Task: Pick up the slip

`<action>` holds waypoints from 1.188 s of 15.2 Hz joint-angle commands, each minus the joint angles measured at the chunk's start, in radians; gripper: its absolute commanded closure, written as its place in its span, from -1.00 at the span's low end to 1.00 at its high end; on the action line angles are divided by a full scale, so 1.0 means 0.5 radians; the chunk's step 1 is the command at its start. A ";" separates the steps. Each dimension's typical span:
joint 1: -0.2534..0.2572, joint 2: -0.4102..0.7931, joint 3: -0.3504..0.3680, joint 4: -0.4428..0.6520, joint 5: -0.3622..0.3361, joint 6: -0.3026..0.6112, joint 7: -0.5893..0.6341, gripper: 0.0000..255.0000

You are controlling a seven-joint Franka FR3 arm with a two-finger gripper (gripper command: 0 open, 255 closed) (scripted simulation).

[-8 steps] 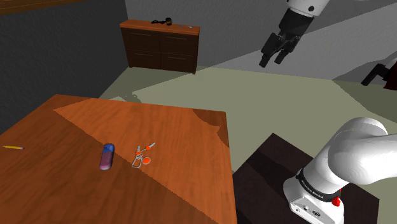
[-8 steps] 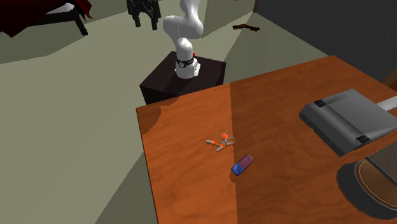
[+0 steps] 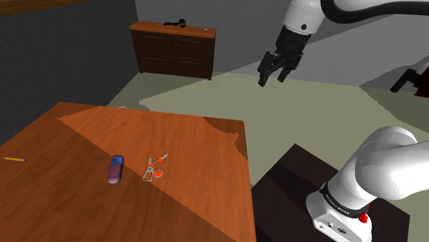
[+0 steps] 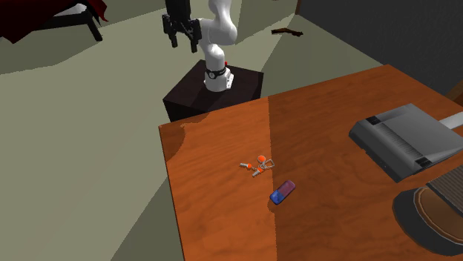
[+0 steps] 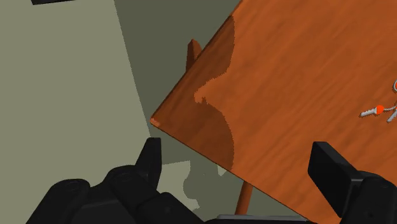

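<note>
Gripper (image 3: 271, 80) hangs high off the table (image 3: 199, 148), about two o'clock from the slip (image 3: 115, 169) in the shoulder view and well apart from it. The wrist view has its fingers (image 5: 151, 162) standing wide with nothing between, the table's corner ahead and orange-tagged keys (image 5: 380, 111) out past one finger. Slip is a blue-purple oblong lying flat just beside the keys, at their nine o'clock; shoulder view adds a pencil (image 3: 14, 159) near the table's nine o'clock edge, second exterior view a grey machine (image 4: 412, 139) at three o'clock
</note>
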 commanded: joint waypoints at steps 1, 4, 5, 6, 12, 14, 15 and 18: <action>0.014 0.087 0.088 0.006 0.037 0.066 0.109 -1.00; 0.029 0.233 0.216 0.025 0.078 0.169 0.263 -1.00; 0.032 0.287 0.258 0.037 0.088 0.202 0.315 -1.00; 0.035 0.343 0.300 0.052 0.096 0.236 0.367 -1.00; 0.033 0.725 0.544 0.194 0.086 0.423 0.695 -1.00; 0.029 0.870 0.621 0.262 0.056 0.478 0.813 -1.00; 0.026 0.945 0.659 0.300 0.035 0.503 0.874 -1.00; 0.026 1.184 0.759 0.429 -0.054 0.567 1.067 -1.00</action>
